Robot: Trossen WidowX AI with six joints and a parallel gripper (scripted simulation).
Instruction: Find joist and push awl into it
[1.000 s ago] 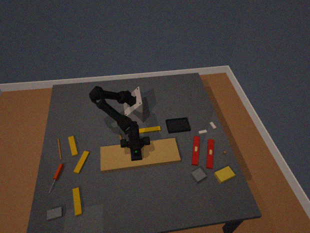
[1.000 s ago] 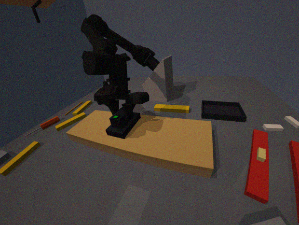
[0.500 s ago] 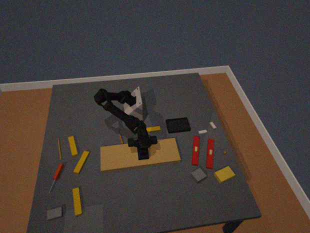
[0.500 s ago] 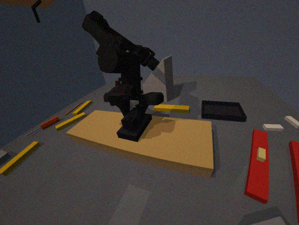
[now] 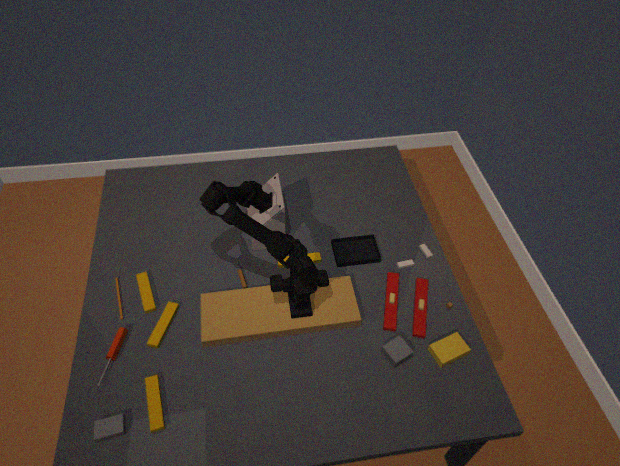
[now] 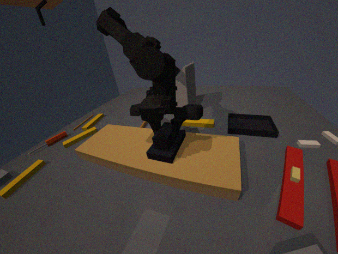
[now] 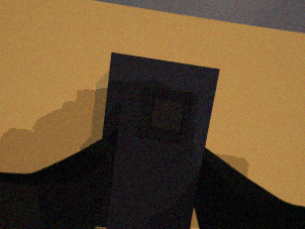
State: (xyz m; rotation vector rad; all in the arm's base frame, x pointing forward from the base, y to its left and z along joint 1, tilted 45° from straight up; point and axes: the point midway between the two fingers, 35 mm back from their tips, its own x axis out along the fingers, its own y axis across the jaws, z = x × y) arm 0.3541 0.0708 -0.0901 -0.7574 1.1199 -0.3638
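The black stud finder (image 5: 301, 309) (image 6: 161, 154) (image 7: 134, 68) is between the fingers of my gripper (image 6: 167, 130) (image 7: 154, 140), which is shut on it. It is flat on or just above the tan floor panel (image 5: 225, 313) (image 6: 109, 141) (image 7: 267, 98), somewhat right of the panel's middle in the top view. Its small square indicator (image 7: 167, 114) is dark, not lit. The awl (image 5: 116, 343) (image 6: 56, 138), with an orange-red handle and thin metal shaft, lies on the table at the left. The black tray (image 5: 358, 263) (image 6: 252, 133) holds nothing visible. The joist is hidden.
Several yellow bars (image 5: 162, 324) (image 6: 79, 137) lie left of and behind the panel. Two red levels (image 5: 390, 315) (image 5: 420, 320), white pieces (image 5: 405, 263), a grey block (image 5: 397, 349) and a yellow block (image 5: 449, 348) are at the right. A thin brown stick (image 5: 119, 298) lies near the awl.
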